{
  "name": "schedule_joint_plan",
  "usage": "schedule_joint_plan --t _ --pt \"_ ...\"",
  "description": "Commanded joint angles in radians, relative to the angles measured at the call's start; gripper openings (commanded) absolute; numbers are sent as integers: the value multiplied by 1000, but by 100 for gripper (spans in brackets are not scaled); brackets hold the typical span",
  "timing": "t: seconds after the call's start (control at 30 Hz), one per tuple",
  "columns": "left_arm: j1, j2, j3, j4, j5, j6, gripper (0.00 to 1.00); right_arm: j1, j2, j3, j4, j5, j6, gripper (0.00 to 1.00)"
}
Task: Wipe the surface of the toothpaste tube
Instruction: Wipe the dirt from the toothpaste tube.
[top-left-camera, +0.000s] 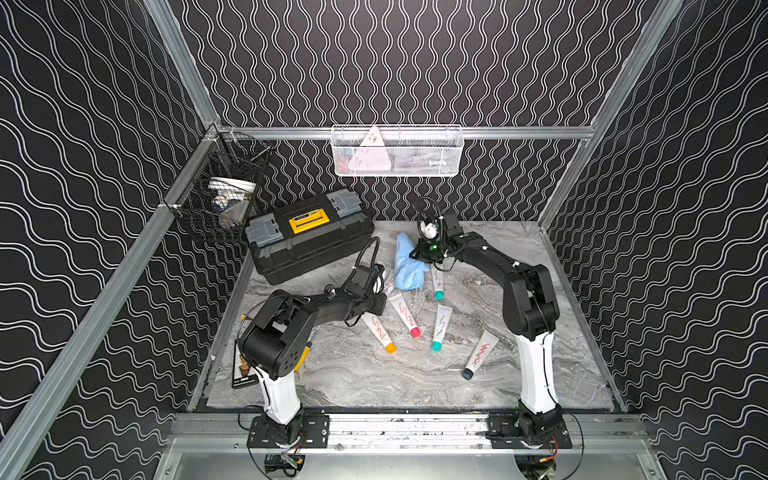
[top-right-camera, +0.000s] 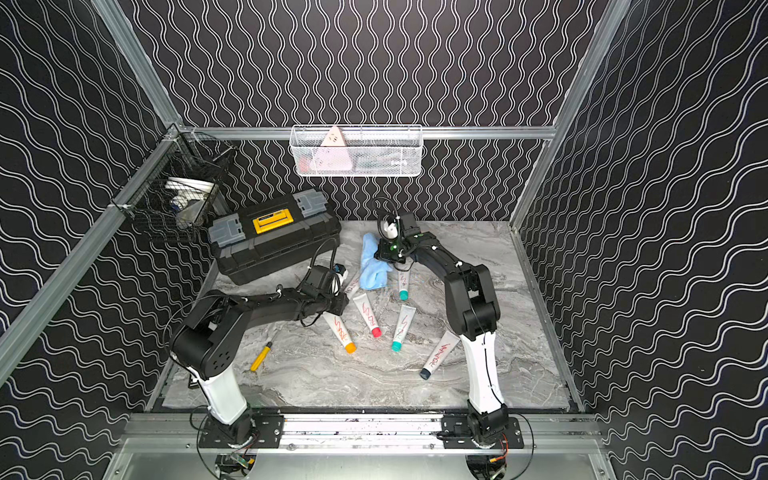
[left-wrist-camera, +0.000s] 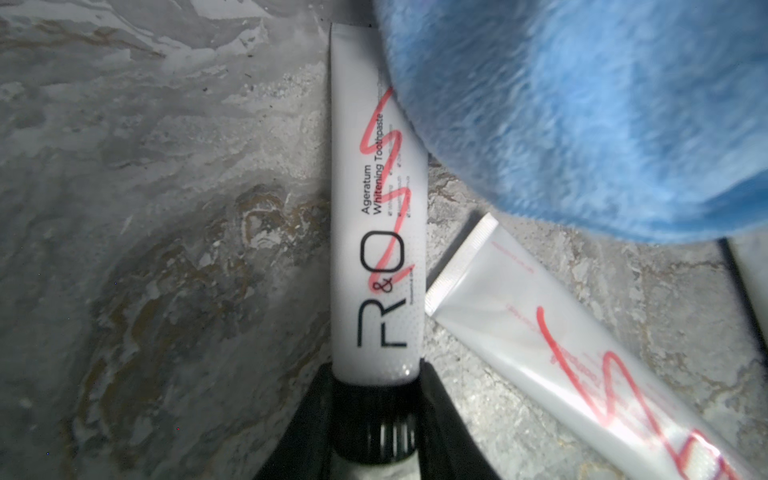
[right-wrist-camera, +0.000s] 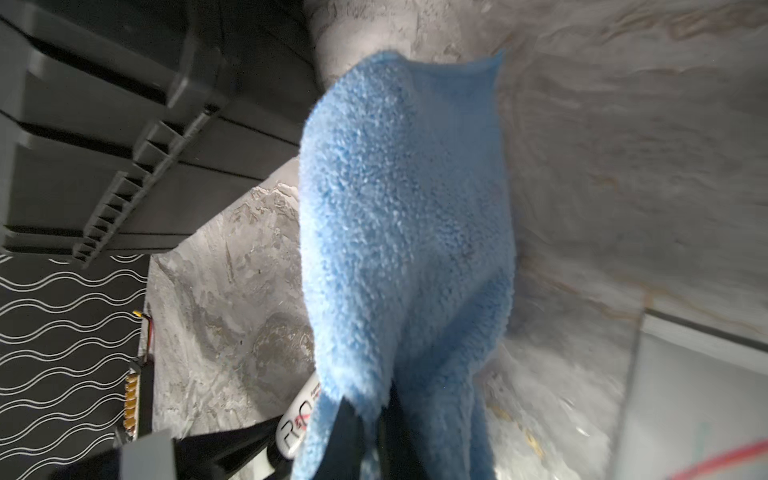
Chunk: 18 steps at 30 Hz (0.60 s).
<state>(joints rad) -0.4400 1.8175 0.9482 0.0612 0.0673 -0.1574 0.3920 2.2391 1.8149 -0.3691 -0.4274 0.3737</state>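
In a top view, the tube (top-left-camera: 390, 283) is at mid bench (top-left-camera: 374, 374) beside the cloth (top-left-camera: 405, 266), toolbox (top-left-camera: 309, 241) behind. Left wrist: white tube (left-wrist-camera: 378, 208), red scribble, left fingers (left-wrist-camera: 442, 419) clamped at its cap, cloth (left-wrist-camera: 582, 104) covering its far corner. Right wrist: right fingers (right-wrist-camera: 347, 432) pinch the cloth (right-wrist-camera: 407, 208).

toothpaste tube (left-wrist-camera: 378, 208), left wrist view: black print "r&o", beside it "ageratum whitening toothpaste"; finer lines beneath too blurred to read. right wrist view: "r&o" shows again (right-wrist-camera: 297, 430). neighbouring tube (left-wrist-camera: 540, 353): red print illegible.
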Motion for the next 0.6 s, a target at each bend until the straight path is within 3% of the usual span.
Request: schedule_joint_plan --t 0.0,0.57 --pt "-4 -4 -5 55 19 33 21 9 32 24 42 6 -25 1" --pt "-3 42 15 85 52 58 18 48 174 72 65 -93 -90 0"
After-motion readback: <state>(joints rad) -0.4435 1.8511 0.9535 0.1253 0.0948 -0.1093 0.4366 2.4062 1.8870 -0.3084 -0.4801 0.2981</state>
